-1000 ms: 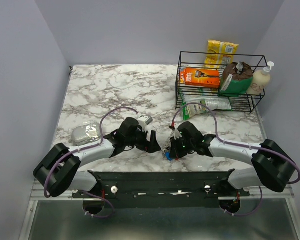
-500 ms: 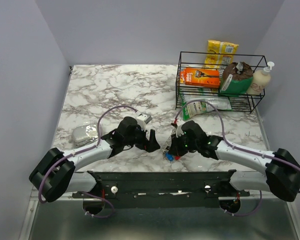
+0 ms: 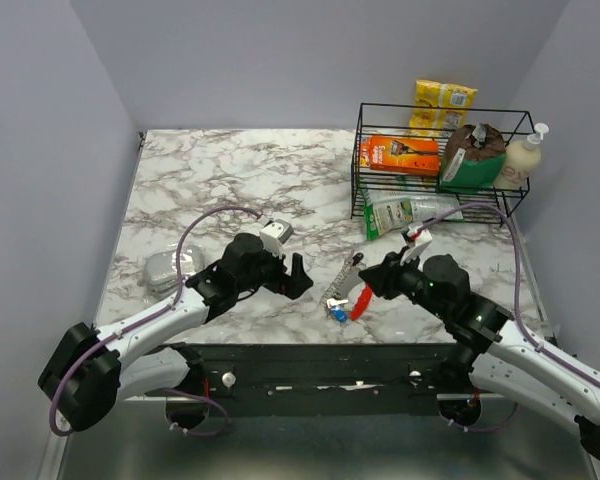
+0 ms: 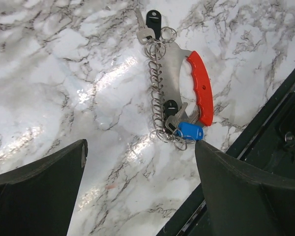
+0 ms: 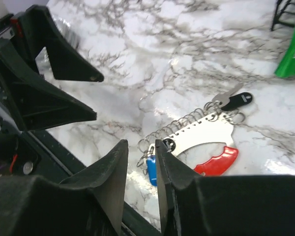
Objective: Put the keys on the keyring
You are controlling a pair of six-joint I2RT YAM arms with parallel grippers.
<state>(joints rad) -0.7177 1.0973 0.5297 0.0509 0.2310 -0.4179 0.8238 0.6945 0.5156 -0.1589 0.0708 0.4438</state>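
Observation:
The keyring, a red curved grip on a silver plate with a row of small wire rings, lies flat on the marble between my grippers. Keys hang from its rings: a blue-headed one at the near end and a dark-headed one at the far end. My left gripper is wide open just short of the blue key, with nothing between its fingers. My right gripper hovers to the right of the keyring, its jaws a narrow gap apart and empty. From above, the keyring lies between the left gripper and the right gripper.
A black wire basket with packets stands at the back right, a soap bottle beside it. A silvery pouch lies at the left. The black mounting rail runs along the near table edge, close to the keyring.
My right gripper has opened, let go of the key bunch and drawn back to the right. The left gripper has risen a little, and the keyring lies free.

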